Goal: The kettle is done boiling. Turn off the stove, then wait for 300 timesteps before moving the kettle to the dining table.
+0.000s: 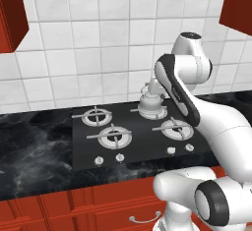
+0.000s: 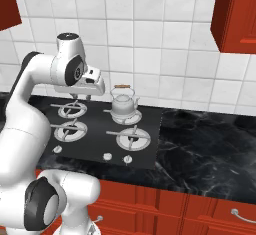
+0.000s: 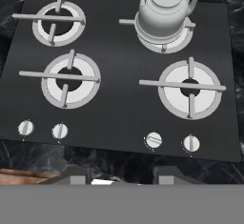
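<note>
Black glass stove (image 3: 119, 104): four burners, four white knobs along its 6 o'clock edge.
Kettle (image 3: 163, 7): upright on the 1 o'clock burner, spout toward 2 o'clock.
Gripper (image 2: 80, 97): above the stove, well apart from kettle and knobs.
Jaws: tips spread, nothing between.
Knob (image 3: 153, 140): third from 9 o'clock side, pointer tilted.

Small squat silvery-grey metal kettle (image 3: 164, 6) sat on flat black glass cooktop's (image 3: 119, 108) back right burner (knobs (image 3: 60, 131) along front edge).
</note>
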